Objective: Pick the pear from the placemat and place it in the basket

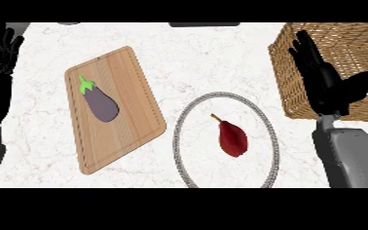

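Note:
A dark red pear (pixel 233 138) with a short stem lies on a round white placemat with a grey rim (pixel 180 126), low in the middle of the head view. A wicker basket (pixel 287 78) stands at the right edge, beyond the placemat. My right hand (pixel 325 85) is raised in front of the basket's near wall, fingers straight and spread, to the right of the pear and apart from it. My left hand (pixel 9 48) rests at the far left edge, fingers up, holding nothing.
A wooden cutting board (pixel 133 122) lies left of the placemat with a purple eggplant (pixel 100 103) on it. The counter top is white marble. Two dark objects peek in at the top edge.

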Controlling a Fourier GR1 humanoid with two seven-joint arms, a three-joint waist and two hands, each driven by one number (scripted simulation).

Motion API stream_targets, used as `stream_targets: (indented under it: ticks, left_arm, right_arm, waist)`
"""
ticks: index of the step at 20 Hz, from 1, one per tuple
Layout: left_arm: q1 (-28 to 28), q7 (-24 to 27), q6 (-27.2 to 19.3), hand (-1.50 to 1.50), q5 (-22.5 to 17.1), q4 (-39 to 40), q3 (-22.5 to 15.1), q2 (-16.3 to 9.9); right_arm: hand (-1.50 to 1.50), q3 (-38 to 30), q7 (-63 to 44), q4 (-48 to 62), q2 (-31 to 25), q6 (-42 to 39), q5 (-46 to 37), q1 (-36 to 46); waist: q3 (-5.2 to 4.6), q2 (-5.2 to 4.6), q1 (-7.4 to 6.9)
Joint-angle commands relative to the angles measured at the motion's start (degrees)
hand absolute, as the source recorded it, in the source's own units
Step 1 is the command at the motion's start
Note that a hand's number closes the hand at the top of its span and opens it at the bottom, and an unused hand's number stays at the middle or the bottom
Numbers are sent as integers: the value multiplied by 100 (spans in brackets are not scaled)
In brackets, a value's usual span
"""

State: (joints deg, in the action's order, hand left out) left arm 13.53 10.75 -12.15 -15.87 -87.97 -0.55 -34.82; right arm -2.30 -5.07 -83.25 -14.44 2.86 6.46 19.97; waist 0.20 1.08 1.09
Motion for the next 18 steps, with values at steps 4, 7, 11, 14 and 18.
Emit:
stream_targets:
  ticks: [4, 7, 11, 14, 18]
  left_arm:
    - [-115, -767, 214, 0, -164, 483, -366, 206]
    - [-342, -1025, 360, 0, -301, 633, -716, 520]
    - [-383, -1484, 325, 0, -426, 927, -738, 602]
    - [-338, -1604, 360, 0, -407, 1067, -721, 632]
    - [-481, -1686, 410, 0, -299, 891, -584, 698]
  right_arm:
    - [150, 369, 553, 207, 557, -1609, 1278, 1147]
    - [150, 1263, 1168, -497, 50, -2786, 668, 1799]
    - [-150, 2235, 2314, -793, 137, -3731, 121, 1394]
    - [-150, 2898, 3051, -1048, 703, -3125, -723, 618]
    - [-150, 2849, 1625, -1876, 581, -3090, -678, 527]
  waist:
    - [14, -276, -481]
    - [-36, -248, -718]
    - [-1, -190, -330]
    - [-14, -115, -124]
    - [-22, -92, -103]
